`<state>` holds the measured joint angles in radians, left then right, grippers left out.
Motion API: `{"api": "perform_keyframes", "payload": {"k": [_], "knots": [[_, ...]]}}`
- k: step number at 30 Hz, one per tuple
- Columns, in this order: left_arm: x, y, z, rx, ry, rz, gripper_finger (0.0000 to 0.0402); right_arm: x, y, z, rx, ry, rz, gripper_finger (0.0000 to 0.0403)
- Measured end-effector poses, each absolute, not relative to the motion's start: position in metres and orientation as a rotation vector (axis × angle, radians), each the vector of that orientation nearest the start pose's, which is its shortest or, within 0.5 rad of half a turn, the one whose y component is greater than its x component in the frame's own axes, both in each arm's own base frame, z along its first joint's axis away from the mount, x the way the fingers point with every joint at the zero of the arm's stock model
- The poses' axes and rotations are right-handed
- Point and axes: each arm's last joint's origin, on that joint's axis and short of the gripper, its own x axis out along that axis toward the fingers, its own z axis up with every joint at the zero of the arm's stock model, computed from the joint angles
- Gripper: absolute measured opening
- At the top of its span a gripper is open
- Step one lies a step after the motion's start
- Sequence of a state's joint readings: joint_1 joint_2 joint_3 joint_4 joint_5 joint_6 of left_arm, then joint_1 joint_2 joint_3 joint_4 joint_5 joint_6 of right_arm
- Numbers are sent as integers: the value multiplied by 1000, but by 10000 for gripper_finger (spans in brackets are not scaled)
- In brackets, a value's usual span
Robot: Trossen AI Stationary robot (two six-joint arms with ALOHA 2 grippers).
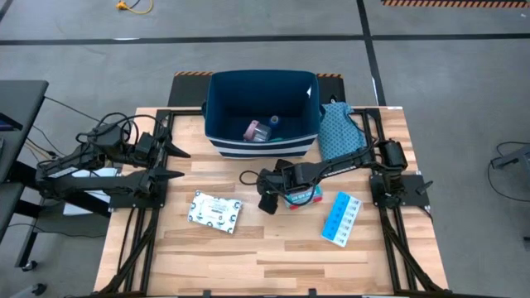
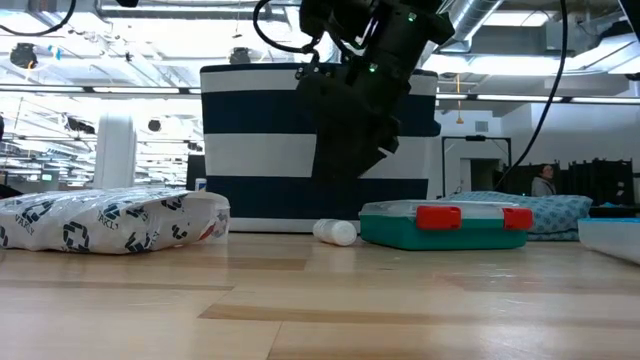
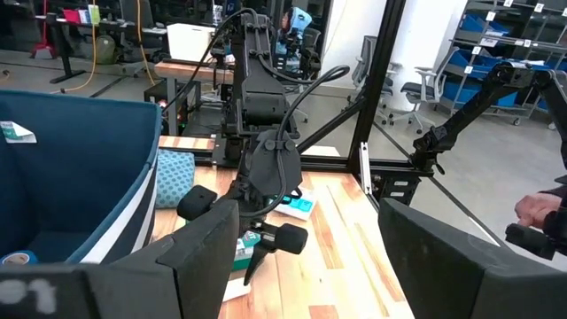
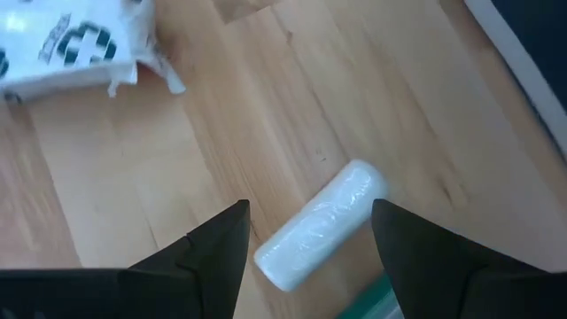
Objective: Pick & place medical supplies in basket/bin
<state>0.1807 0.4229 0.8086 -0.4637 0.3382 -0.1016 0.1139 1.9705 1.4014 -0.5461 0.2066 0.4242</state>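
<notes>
High: right gripper (image 1: 267, 201) over table centre beside teal-and-red box (image 1: 303, 197); left gripper (image 1: 170, 163) parked at left edge.
Low: white tube (image 2: 335, 232) lies before bin (image 2: 260, 150).
Right wrist: fingers spread wide above the tube (image 4: 321, 226), empty.
Left wrist: fingers apart, empty.

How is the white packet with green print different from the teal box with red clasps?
The white packet is soft, crinkled and printed with green marks; the teal box is hard, smooth and has red clasps. The packet lies in the open, away from both arms; the box lies partly under the right gripper, whose jaws are open. The packet looks wider than the box. Both lie flat on the wooden table.
</notes>
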Motion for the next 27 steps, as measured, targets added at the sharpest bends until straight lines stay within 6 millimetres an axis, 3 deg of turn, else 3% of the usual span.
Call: {"api": "perform_keyframes", "payload": {"k": [4,20,27], "knots": [[79,5,352,-121,83,-153,261,402,39,179,139,1069,-275,230],[79,5,352,-121,84,-153,261,400,15,177,206,1127,-275,230],[79,5,352,-122,84,-153,261,400,14,177,229,1135,-247,230]]}}
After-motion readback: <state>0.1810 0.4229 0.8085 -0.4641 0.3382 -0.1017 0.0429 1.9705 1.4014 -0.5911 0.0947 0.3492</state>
